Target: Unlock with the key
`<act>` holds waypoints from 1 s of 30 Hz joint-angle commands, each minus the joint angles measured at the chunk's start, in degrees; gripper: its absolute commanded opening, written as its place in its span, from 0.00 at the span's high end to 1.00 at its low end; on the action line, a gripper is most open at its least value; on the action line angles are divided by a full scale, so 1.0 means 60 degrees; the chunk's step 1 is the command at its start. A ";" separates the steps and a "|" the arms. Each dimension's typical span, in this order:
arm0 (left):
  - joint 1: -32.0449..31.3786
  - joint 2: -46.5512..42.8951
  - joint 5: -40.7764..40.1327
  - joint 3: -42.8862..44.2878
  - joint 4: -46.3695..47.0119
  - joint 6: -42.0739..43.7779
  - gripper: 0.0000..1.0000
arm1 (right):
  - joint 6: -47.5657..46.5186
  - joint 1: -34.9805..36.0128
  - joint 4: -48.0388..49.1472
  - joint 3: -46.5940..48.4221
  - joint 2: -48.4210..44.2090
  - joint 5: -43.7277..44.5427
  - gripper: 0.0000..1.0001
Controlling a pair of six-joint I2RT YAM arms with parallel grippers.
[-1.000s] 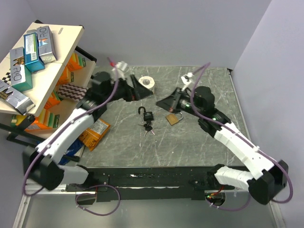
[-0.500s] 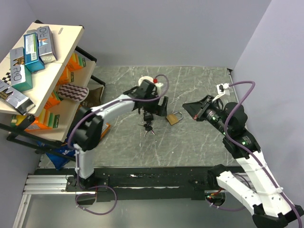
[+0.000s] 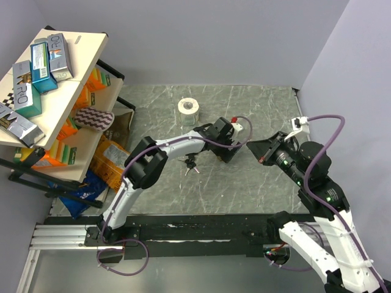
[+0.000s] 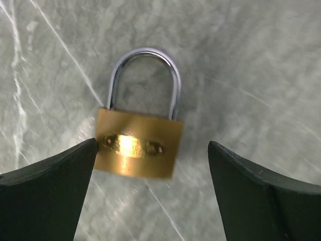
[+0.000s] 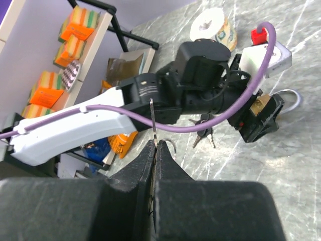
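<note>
The left arm is stretched far across the table [image 3: 256,189]. The left gripper [image 4: 151,145] is held wide open astride one brass padlock [image 4: 138,150], with nothing gripped. The right arm is raised, and the right gripper [image 5: 154,148] is pinched closed on a thin silver blade [image 5: 152,118]. One bunch of keys [image 3: 192,166] is seen lying on the table just beside the left forearm. One tape roll [image 3: 189,107] is seen behind. From the right wrist, the padlock is mostly hidden by the left gripper.

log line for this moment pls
left tool open, straddling brass padlock | right tool shut on thin metal key | black-headed keys loose on table
</note>
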 commanded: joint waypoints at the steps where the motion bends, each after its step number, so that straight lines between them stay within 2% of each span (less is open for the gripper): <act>1: -0.0144 0.0576 -0.0914 0.0838 -0.0182 0.0547 0.04 | -0.0046 -0.0055 -0.0546 0.0470 -0.0380 0.0354 1.00; 4: -0.0306 0.0797 -0.1735 0.0957 -0.0198 0.0649 0.04 | -0.0075 -0.0069 -0.0678 0.0529 -0.0512 0.0398 1.00; 8: -0.0350 0.0651 -0.1767 0.0635 0.0257 0.0664 0.04 | -0.0075 -0.0069 -0.0752 0.0485 -0.0571 0.0355 1.00; 11: -0.0379 0.0826 -0.1739 0.0825 -0.0094 0.0664 0.01 | -0.0060 -0.0055 -0.0649 0.0427 -0.0557 0.0281 1.00; 12: -0.0379 0.0841 -0.1724 0.0796 -0.0153 0.0664 0.03 | -0.0089 -0.0069 -0.0649 0.0441 -0.0542 0.0281 1.00; 13: -0.0379 0.0827 -0.1738 0.0738 -0.0298 0.0621 0.08 | -0.0162 -0.0055 -0.0693 0.0485 -0.0498 0.0281 1.00; 14: -0.0379 0.0812 -0.1941 0.0708 -0.0387 0.0403 0.19 | -0.0206 -0.0055 -0.0693 0.0514 -0.0483 0.0295 1.00; 19: -0.0335 0.0636 -0.2382 -0.0009 -0.0899 -0.0535 0.34 | -0.0426 -0.0069 -0.0796 0.0471 -0.0366 0.0325 1.00; 20: -0.0219 0.0665 -0.2194 -0.0010 -0.1379 -0.1117 0.47 | -0.0499 -0.0055 -0.0796 0.0398 -0.0352 0.0296 1.00; 22: -0.0043 0.0680 -0.1682 0.0092 -0.1821 -0.1779 0.63 | -0.0718 -0.0055 -0.0781 0.0091 -0.0264 0.0135 1.00; 23: 0.0132 0.0608 -0.1404 0.0078 -0.2041 -0.2449 0.77 | -0.0777 -0.0055 -0.0723 -0.0099 -0.0249 0.0047 1.00; 28: 0.0601 0.0183 -0.0231 -0.0156 -0.2277 -0.4369 0.79 | -0.0808 -0.0069 0.0564 -0.2002 -0.0015 -0.0931 1.00; 30: 0.0748 0.0080 0.0237 -0.0331 -0.2205 -0.4827 0.83 | -0.0618 -0.0040 0.1120 -0.2936 0.0320 -0.1358 1.00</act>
